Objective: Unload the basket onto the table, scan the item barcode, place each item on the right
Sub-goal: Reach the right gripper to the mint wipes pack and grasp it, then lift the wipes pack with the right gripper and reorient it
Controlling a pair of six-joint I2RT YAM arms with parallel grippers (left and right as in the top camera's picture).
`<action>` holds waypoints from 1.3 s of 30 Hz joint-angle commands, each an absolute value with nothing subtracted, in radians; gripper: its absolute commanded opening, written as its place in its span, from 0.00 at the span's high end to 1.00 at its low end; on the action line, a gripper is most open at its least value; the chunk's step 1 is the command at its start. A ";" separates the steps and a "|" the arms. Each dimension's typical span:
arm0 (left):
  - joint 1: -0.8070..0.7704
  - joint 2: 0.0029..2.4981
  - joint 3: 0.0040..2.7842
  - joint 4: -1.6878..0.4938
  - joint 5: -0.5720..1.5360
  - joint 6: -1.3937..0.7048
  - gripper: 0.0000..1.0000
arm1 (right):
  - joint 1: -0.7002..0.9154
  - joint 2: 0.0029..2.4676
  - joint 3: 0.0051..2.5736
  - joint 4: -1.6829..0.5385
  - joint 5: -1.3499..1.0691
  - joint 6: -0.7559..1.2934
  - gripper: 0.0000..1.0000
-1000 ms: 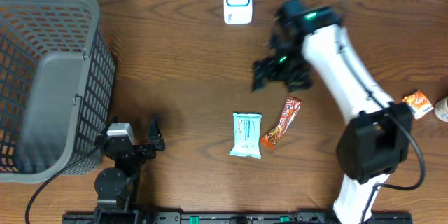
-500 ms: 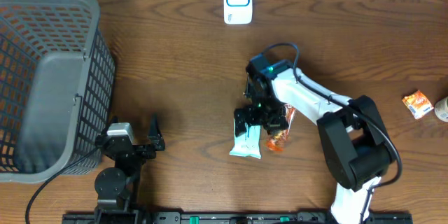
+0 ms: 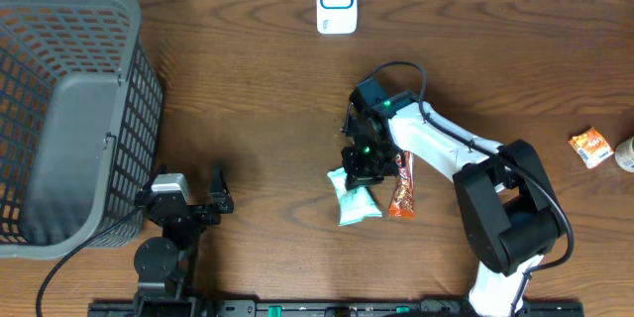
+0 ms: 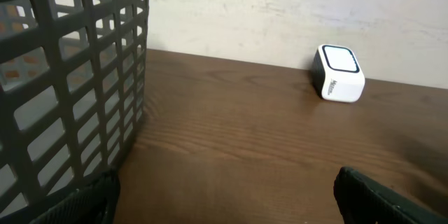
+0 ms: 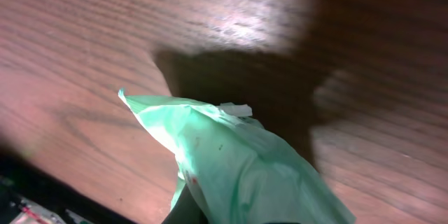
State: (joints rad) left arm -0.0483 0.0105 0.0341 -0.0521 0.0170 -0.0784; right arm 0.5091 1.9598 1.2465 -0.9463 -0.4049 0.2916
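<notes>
A dark wooden table (image 3: 248, 109) runs up to a pale wall on the far side. A grey mesh basket (image 3: 69, 0) stands at the far left and a small white scanner (image 3: 337, 1) sits at the middle of the far edge.

The item in hand is a mint-green packet (image 3: 359, 203), lying near the middle of the table just left of an orange-red snack bar (image 3: 403, 188). A second orange packet (image 3: 592, 146) lies well apart at the right edge. The right gripper (image 3: 364, 163) stands over the far end of the green packet with its jaws drawn together on the wrapper. In the right wrist view the packet (image 5: 238, 161) fills the lower part of the picture, puckered and angled. Whether it is clear of the wood cannot be told. The left gripper (image 3: 224, 190) rests at the near left with its fingers (image 4: 91, 196) spread wide and nothing between them.

The packet looks light, soft and crinkly, a thin film pouch that will sag and fold from any single pinch. A hold on the end seam, as here, seems sensible, since it leaves the flat faces bare. The film is likely slippery, so a firm pinch well onto the seam would suit. The barcode's place does not show, and a drooping wrapper may hide it from the scanner.
</notes>
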 commanded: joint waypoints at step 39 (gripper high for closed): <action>-0.044 0.006 0.004 -0.070 0.011 -0.081 0.02 | 0.568 1.949 1.454 -1.375 -0.669 1.596 0.98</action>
